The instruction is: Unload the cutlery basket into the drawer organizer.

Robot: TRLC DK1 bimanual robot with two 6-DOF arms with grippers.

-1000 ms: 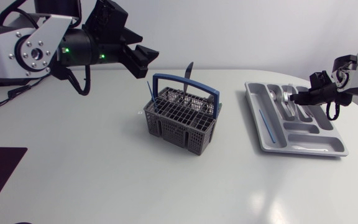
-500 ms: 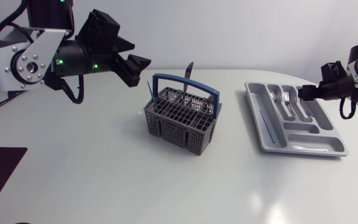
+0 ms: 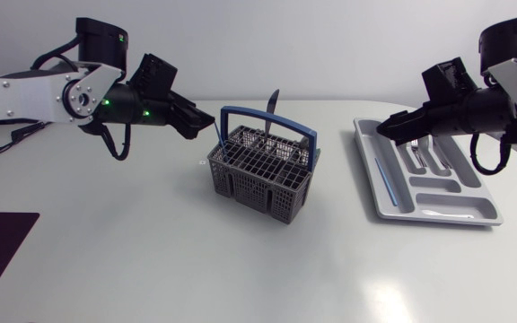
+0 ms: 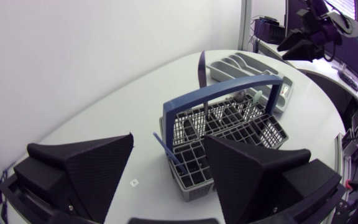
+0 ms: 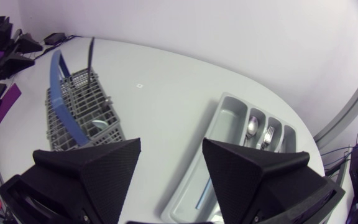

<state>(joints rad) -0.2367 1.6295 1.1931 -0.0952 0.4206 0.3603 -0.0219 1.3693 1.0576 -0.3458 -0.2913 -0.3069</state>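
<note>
Head view to start: a big white table (image 3: 151, 260) with an arm coming in from each side. The left arm's matte black wedge-fingered gripper (image 3: 208, 121) hangs just beside the basket's left end, fingers spread and empty. The right black gripper (image 3: 385, 131) hovers over the organizer's far-left corner, also spread wide and holding nothing.

The grey plastic drawer organizer (image 3: 456, 209) sits by the table's right edge. It has a metal spoon (image 5: 252, 127), a metal fork (image 5: 268, 135) and a thin blue rod (image 3: 382, 178) in its slots.

The grey mesh cutlery basket with a blue hoop handle (image 3: 263, 170) is mid-table, toward the far edge. A dark knife-like piece (image 3: 272, 100) pokes up from its far side, and a slim blue stick (image 3: 218, 136) stands at its left corner. My guess is both are light, stiff and slippery, so pinch the exposed top and pull straight up.
</note>
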